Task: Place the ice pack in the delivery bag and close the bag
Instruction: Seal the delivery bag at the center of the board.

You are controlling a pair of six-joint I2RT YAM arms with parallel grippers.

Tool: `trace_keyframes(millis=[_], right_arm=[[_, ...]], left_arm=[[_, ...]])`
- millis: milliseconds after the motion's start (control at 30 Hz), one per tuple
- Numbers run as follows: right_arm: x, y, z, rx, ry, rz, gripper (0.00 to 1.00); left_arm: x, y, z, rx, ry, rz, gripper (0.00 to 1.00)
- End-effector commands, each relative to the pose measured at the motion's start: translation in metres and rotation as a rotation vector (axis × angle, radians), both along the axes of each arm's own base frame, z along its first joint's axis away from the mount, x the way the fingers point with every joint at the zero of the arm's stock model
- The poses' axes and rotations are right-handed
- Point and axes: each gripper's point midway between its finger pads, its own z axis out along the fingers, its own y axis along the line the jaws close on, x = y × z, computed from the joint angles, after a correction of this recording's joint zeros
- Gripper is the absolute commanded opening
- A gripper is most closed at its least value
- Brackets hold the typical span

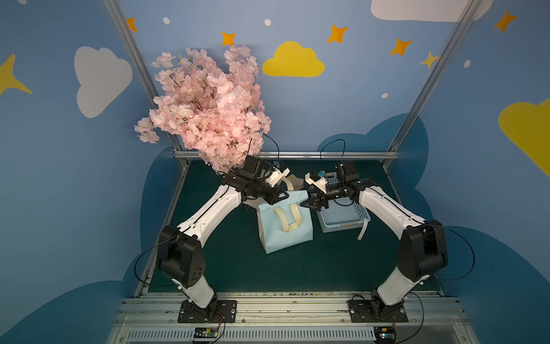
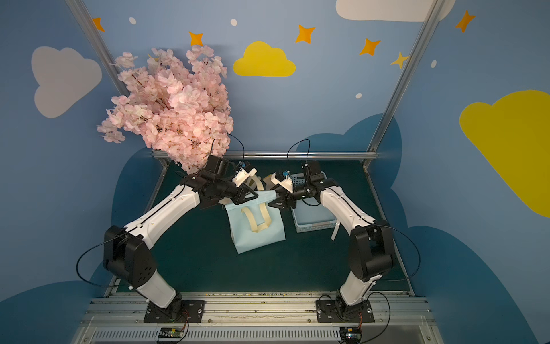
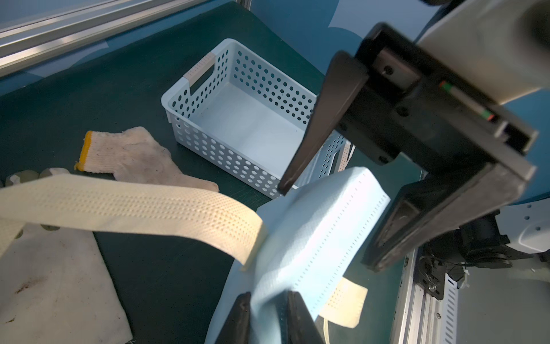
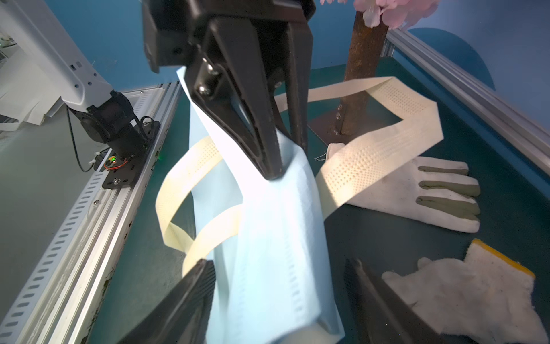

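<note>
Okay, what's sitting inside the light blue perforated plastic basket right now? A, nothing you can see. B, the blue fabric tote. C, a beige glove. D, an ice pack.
A: in the left wrist view the light blue perforated plastic basket shows only bare floor, and the beige knit glove with the yellow cuff lies on the mat beside it.

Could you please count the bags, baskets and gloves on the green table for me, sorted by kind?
delivery bag: 1
perforated plastic basket: 1
gloves: 2, one grey-fingered, one knit with a yellow cuff
Total: 4
</note>
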Motion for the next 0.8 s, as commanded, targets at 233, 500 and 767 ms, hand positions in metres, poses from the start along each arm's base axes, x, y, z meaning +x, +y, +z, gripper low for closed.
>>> trace_keyframes(millis=[233, 500, 767], right_arm=[[-0.007, 0.009, 0.021, 0.032, 0.062, 0.028, 0.78], [0.001, 0.013, -0.002, 0.009, 0.121, 0.032, 0.54], [-0.001, 0.007, -0.001, -0.006, 0.112, 0.016, 0.00]], left_arm=[[-0.006, -0.004, -0.011, 0.053, -0.016, -0.038, 0.19], [-0.007, -0.003, -0.008, 0.053, -0.034, -0.036, 0.20], [-0.028, 0.017, -0.001, 0.086, -0.032, -0.031, 0.55]])
